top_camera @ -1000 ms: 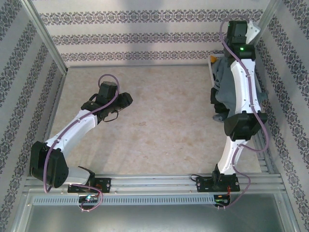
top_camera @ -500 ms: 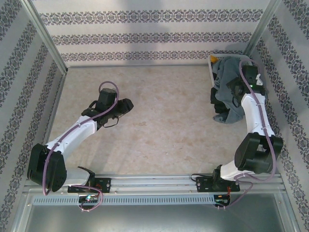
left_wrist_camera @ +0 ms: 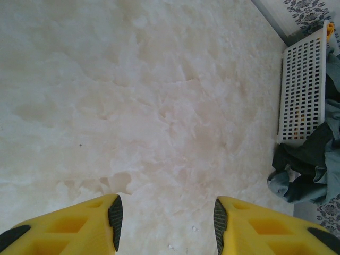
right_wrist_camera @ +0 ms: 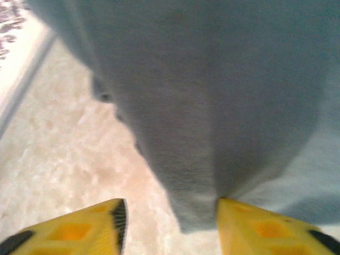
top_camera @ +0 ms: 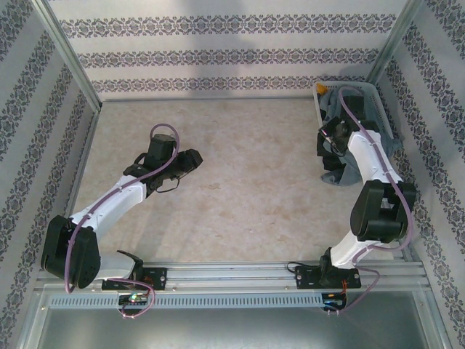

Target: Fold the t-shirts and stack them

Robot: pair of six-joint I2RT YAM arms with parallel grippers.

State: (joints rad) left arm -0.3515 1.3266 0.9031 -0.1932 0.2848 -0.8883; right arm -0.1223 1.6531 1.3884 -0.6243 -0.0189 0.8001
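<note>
1. The counter (top_camera: 240,189) is a pale, mottled beige surface, enclosed on three sides by walls papered in a grey floral stripe.
2. The slate blue-grey t-shirt (top_camera: 331,107) lies crumpled at the far right of the counter. It is heaped in the basket and spills over the basket's near edge down to the counter, unfolded. The left wrist camera sees its folds (left_wrist_camera: 332,114) beside the basket's lattice wall. In the right wrist camera it hangs as a broad grey sheet (right_wrist_camera: 212,95) close to the lens.
3. The black t-shirt (left_wrist_camera: 300,158) is bunched with the grey one at the near end of the basket, a dark wad resting against the lighter cloth. From above it shows as a dark patch (top_camera: 320,147) on the pile's left side. Neither shirt is folded or stacked.
4. The white plastic lattice basket (top_camera: 373,90) sits in the far right corner. Its perforated side (left_wrist_camera: 303,90) faces the middle of the counter.
5. The left pincer (top_camera: 190,158) hovers over bare counter left of centre, well apart from the shirts. Its yellow fingers (left_wrist_camera: 85,223) are half open with nothing between them.
6. The right pincer (top_camera: 328,138) is at the shirt pile's left edge. Its fingers (right_wrist_camera: 79,228) are parted, and the grey cloth's hanging hem drops into the gap, touching the tip of the finger on the right of that view. It is not clamped.
7. A small yellow-orange object (left_wrist_camera: 330,29) peeks out at the basket's far corner.
</note>
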